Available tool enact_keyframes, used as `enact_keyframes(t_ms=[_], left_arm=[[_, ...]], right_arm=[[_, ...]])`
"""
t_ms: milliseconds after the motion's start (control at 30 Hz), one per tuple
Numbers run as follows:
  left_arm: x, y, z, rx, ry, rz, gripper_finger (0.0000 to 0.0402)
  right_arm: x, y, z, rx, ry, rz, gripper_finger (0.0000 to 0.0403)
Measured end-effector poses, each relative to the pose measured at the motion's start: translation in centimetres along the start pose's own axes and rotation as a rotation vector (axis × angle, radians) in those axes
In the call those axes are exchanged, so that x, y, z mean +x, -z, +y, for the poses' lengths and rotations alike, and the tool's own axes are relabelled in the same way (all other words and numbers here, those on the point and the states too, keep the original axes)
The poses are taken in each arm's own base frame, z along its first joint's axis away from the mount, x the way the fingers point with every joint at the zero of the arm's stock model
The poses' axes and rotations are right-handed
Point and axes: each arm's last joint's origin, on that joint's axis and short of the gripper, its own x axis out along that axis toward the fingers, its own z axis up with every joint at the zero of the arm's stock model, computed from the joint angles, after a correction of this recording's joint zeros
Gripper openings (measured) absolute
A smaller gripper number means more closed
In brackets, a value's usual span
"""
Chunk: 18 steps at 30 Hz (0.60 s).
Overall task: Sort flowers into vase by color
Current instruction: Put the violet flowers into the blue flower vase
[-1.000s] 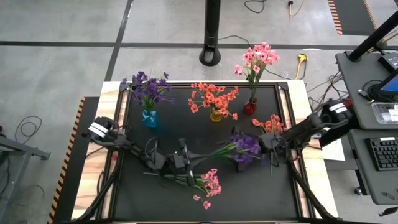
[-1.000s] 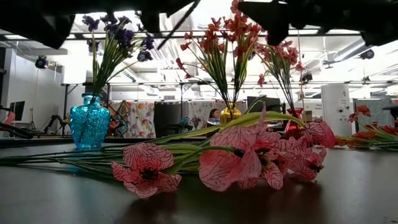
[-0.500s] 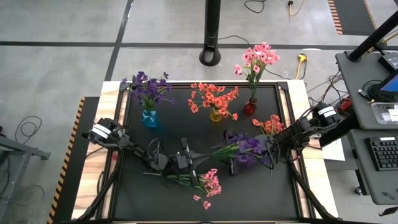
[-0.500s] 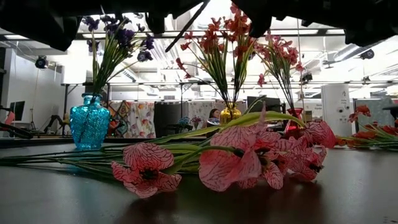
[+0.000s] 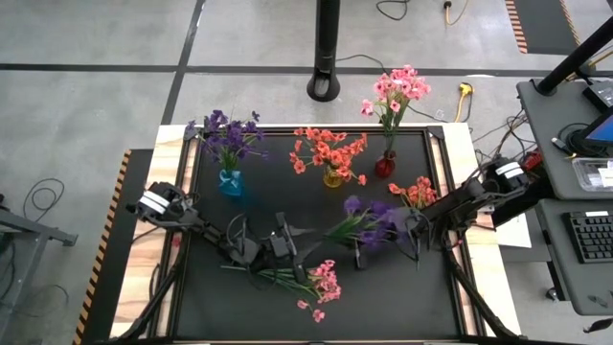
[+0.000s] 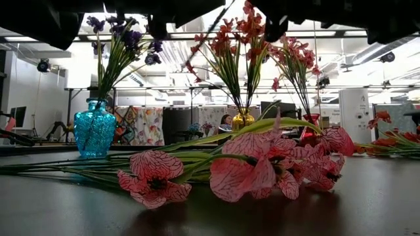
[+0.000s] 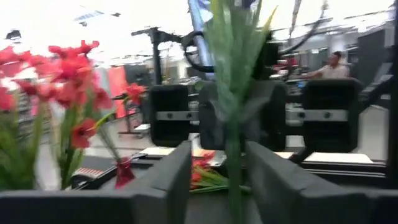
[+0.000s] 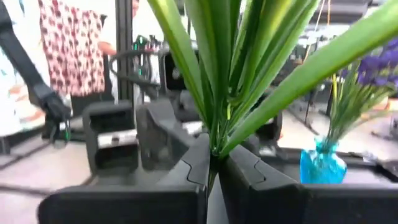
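the purple spray (image 5: 369,218), held above mid-table, is clamped at its stem by the fully closed right gripper (image 8: 213,163) while the left gripper (image 7: 217,163) stands partly open around it, so slippage is risked if the thin stem twists.

Black mat (image 5: 287,196), covering my tabletop nearly to its edges; pale wooden tabletop (image 5: 170,153), bare along the left and right edges; hazard-striped strip (image 5: 108,240), outside the left edge; black pole on a round base (image 5: 324,88), on the floor beyond the far edge; yellow plug (image 5: 465,90), off the far right corner; keyboard (image 5: 591,237), on a desk past the right edge; seated person (image 6: 227,120) and patterned cloth (image 6: 141,124), in the room behind.
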Motion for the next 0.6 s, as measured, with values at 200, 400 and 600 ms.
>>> enact_keyframes(t_ms=[200,400,600], left_arm=[[-0.1,-0.6,-0.3,-0.001,-0.031,0.0,0.0217],[1.7,-1.2,-0.6,-0.008,0.052,-0.009,0.0228],[3.9,-1.1,-0.3,-0.023,0.034,0.068,0.0218]], right_arm=[[-0.7,-0.4,-0.3,-0.007,0.017,0.256,0.0016],[-0.4,-1.1,-0.3,0.006,0.019,0.474,0.0015],[0.1,-0.7,-0.1,0.003,0.019,0.5,0.0015]])
